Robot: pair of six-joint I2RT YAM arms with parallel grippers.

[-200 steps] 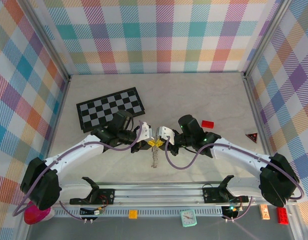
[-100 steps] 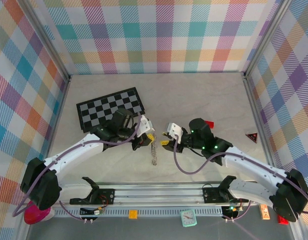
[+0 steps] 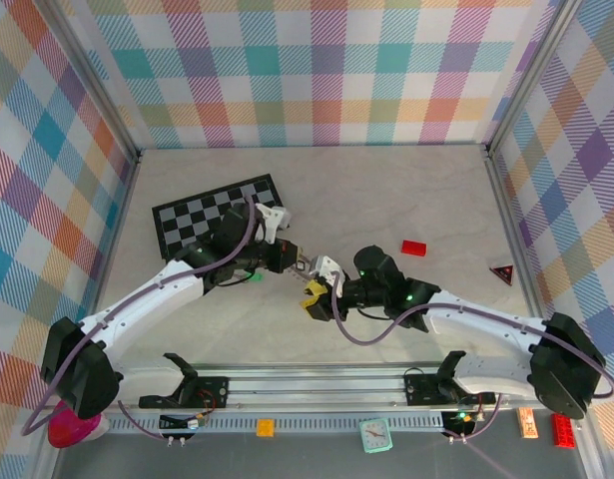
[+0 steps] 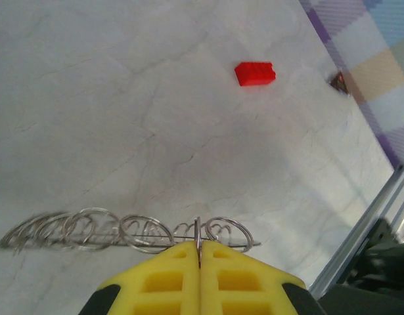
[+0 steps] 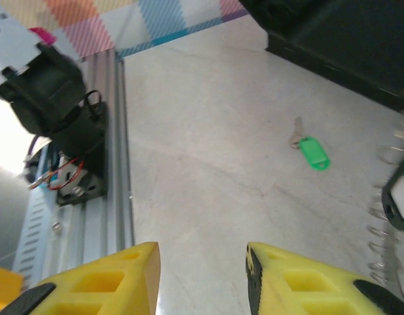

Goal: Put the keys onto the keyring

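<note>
My left gripper (image 4: 199, 246) is shut on the keyring (image 4: 123, 230), a thin silvery ring with looping coils that stretches left from the yellow pads well above the table. In the top view the left gripper (image 3: 301, 264) sits mid-table, with my right gripper (image 3: 314, 297) just below it. The right gripper (image 5: 203, 275) stands open with nothing between its fingers. The green-headed key (image 5: 313, 152) lies flat on the table ahead of it. At the right edge of the right wrist view hang loops of the keyring (image 5: 385, 230) and a blurred black-rimmed tag (image 5: 399, 197).
A black-and-white chessboard (image 3: 219, 218) lies at the back left. A red brick (image 3: 413, 247) and a dark red triangle (image 3: 502, 272) lie to the right. A metal rail (image 3: 307, 384) runs along the near edge, and patterned walls enclose the table.
My right gripper has let go, opened, and is now just below the left gripper. The left gripper stayed shut on the keyring and moved slightly up and toward the back.
</note>
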